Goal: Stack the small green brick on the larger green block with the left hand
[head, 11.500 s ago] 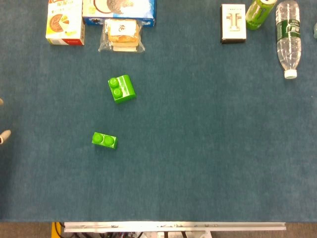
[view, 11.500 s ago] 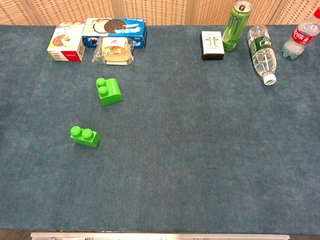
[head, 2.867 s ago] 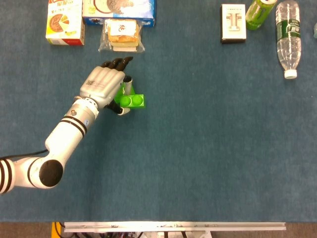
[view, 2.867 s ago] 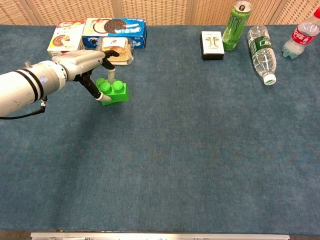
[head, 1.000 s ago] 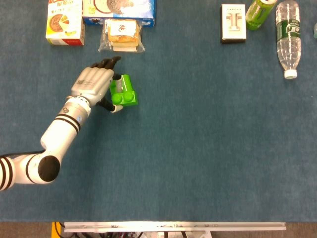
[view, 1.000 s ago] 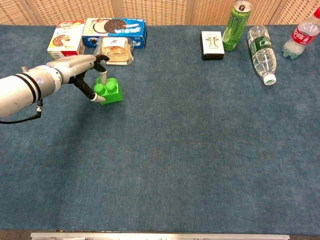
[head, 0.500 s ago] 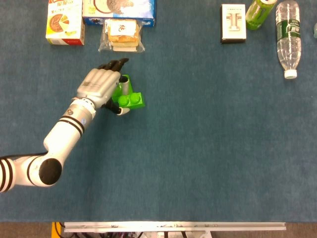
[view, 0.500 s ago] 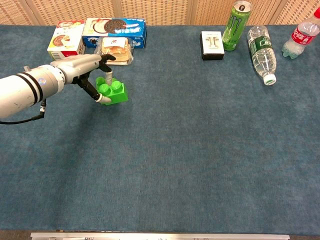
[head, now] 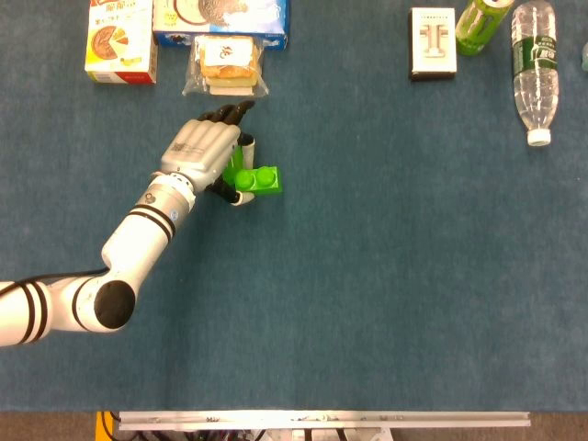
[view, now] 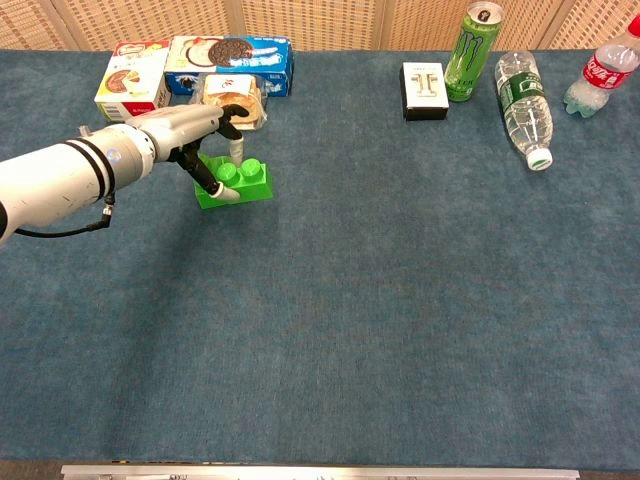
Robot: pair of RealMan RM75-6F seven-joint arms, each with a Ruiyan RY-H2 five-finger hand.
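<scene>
My left hand (head: 204, 154) reaches in from the lower left and pinches the small green brick (head: 262, 180) between thumb and a finger, its two studs facing up. In the chest view the hand (view: 190, 130) holds the brick (view: 250, 180) against the larger green block (view: 207, 196), of which only parts show. In the head view the hand hides the larger block almost fully. I cannot tell whether the brick is seated on the block or only leaning over its right side. The right hand appears in neither view.
A wrapped bread packet (head: 226, 66) lies just beyond the hand, with a yellow snack box (head: 119, 41) and a blue cookie box (head: 220, 16) behind it. Far right stand a white box (head: 432, 43), a green can (head: 482, 25) and a lying water bottle (head: 535, 69).
The left hand has shifted right and slightly forward with the small brick still pinched. A second ago it was further left; long before, both green pieces lay apart on the table.
</scene>
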